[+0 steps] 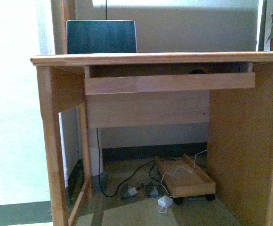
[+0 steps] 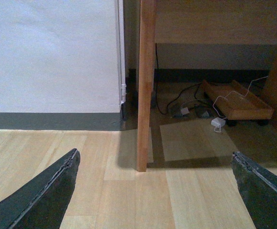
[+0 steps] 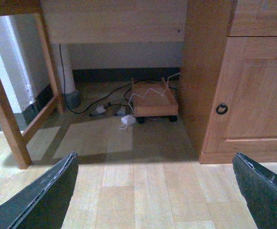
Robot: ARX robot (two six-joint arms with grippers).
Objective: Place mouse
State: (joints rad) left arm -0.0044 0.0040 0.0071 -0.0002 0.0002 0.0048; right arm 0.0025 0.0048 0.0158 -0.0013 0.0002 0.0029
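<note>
Left pincer [image 2: 154, 153] and right pincer [image 3: 154, 155] hang low over the floor [image 2: 129, 205], both spread wide and empty. The mouse [image 1: 196, 71] seems to be the dark dome barely showing in the pull-out tray [image 1: 169, 83] under the table [image 1: 174, 58] top. That slot is tight. A pincer reaching in may strike the tray front or nudge the smooth mouse deeper.

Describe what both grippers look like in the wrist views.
The left gripper and right gripper look alike. Each shows two dark, near-black fingers, wedge-shaped and tapering to a point, with a thin paler ridge along the inner edge. No cables or markings show, and the arms themselves are out of view.
</note>
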